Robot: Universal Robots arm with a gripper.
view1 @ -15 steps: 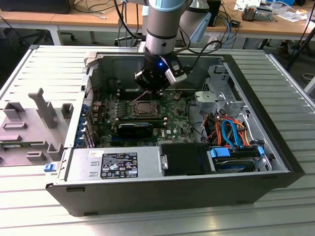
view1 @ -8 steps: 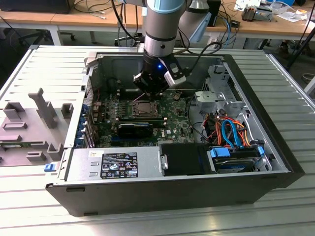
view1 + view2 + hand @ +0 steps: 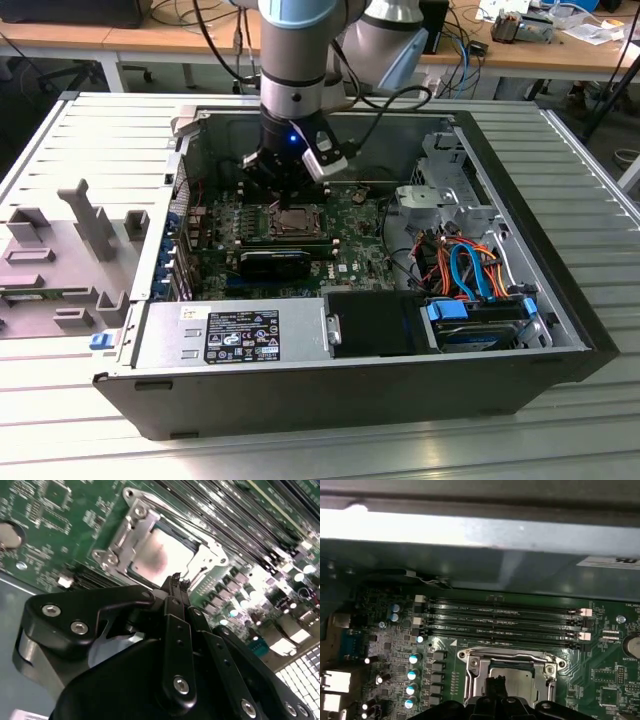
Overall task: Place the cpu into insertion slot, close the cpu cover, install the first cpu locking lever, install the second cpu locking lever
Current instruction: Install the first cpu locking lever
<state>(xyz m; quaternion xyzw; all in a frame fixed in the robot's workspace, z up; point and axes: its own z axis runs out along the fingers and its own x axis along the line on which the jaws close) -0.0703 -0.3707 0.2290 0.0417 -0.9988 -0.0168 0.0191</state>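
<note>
Item: cpu (image 3: 162,555) lay seated in the slot (image 3: 134,572) mid-board, cover (image 3: 131,530) down around it. My gripper (image 3: 176,582) hovered just above its edge, fingers pressed together, holding nothing. I judged a slow, square descent best, to avoid scraping the chip.

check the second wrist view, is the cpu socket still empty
No. The cpu with its dull silver top already sits in the insertion slot.

Looked like an electronics lab: open PC case (image 3: 330,370) on a slatted metal bench (image 3: 90,140), cluttered wooden desks (image 3: 120,40) at 12 o'clock.
</note>
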